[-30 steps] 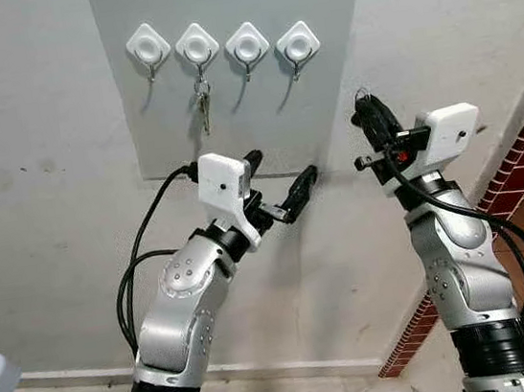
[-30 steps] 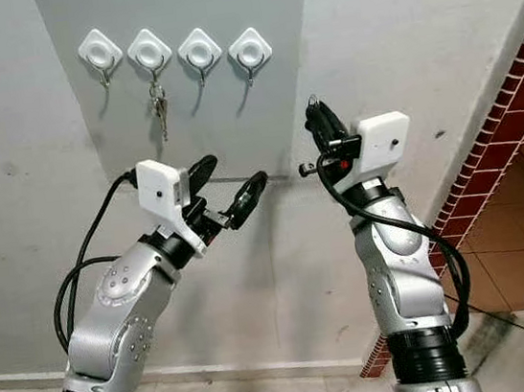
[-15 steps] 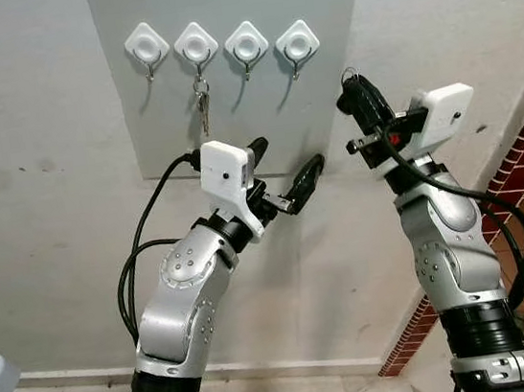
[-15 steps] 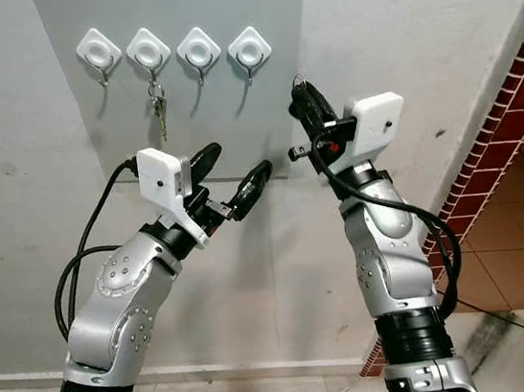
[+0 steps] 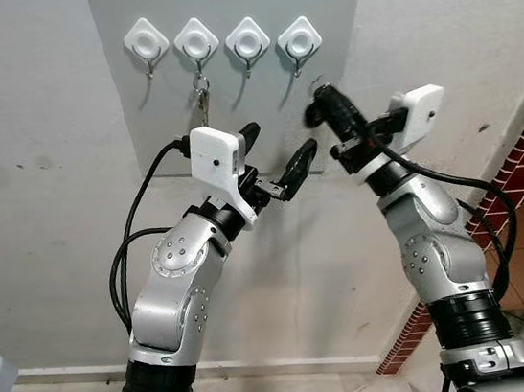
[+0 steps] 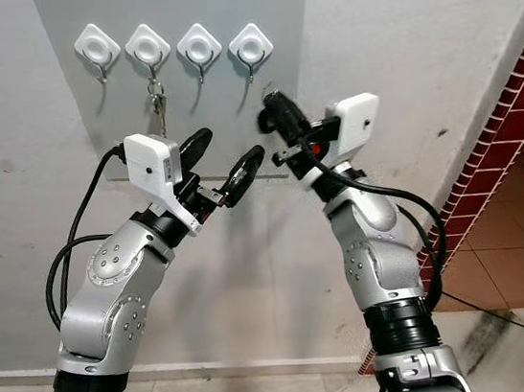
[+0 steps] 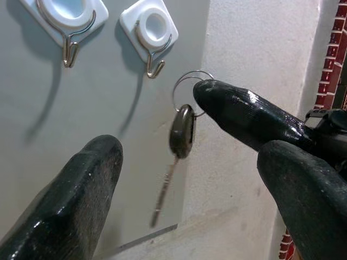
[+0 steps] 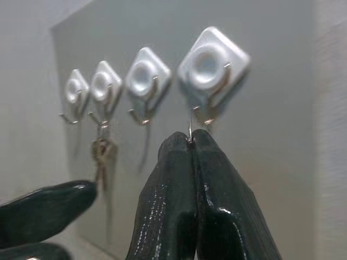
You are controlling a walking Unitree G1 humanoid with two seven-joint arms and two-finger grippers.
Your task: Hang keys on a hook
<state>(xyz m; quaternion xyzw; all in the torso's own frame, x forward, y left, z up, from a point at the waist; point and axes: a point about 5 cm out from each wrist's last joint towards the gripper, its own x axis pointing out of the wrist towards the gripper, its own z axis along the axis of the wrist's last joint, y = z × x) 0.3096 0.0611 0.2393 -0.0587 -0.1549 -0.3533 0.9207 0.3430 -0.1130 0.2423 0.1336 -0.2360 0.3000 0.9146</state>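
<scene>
The right end effector (image 8: 191,142) is clenched on the ring of a key (image 7: 181,131) — most of the ring pokes out from between the two fingertips, with the key itself hanging loose below. Gripping the ring that way keeps its loop free to slip over a hook. It sits just under the hook at the right-hand end of the row (image 5: 298,40), near the right edge of the grey panel (image 5: 148,134), close but not yet touching as far as I can tell.

The left end effector (image 5: 280,162) hovers lower down, near the panel's bottom edge, its fingers spread and grasping nothing — likely parked there to stay out of the way. Another set of keys (image 5: 202,99) already hangs from the second hook from the left (image 5: 195,42); the other hooks are bare. I'd judge the next move to be a small lift and a push toward the wall.
</scene>
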